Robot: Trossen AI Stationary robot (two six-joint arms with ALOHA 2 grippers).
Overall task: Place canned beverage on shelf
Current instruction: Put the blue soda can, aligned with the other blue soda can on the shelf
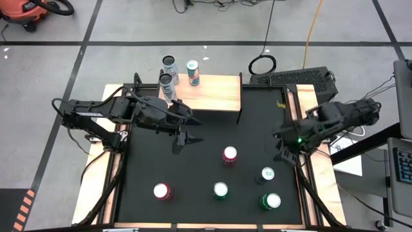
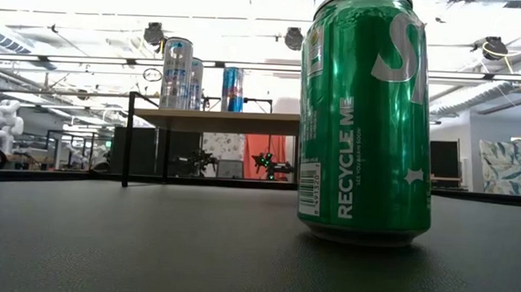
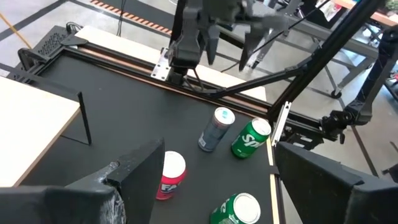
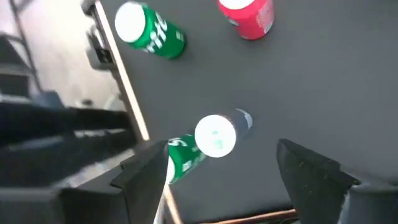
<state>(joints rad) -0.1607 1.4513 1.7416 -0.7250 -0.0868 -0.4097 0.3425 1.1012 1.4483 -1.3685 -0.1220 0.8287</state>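
Up close in the low view a green can (image 2: 367,115) fills the frame, while from above five cans stand on the black table (image 1: 199,161), both the left end effector (image 1: 185,138) and right end effector (image 1: 281,152) gape empty, and the far shelf (image 1: 215,93) bears three cans (image 1: 175,72).

3 cans (image 1: 170,66) stand on the shelf (image 1: 212,96); 5 cans (image 1: 230,155) stand on the table (image 1: 193,167) before it.

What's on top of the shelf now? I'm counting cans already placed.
Three upright cans stand on the shelf: two silver cans at its left end and a teal can beside them. The left arm covers the board's near-left corner.
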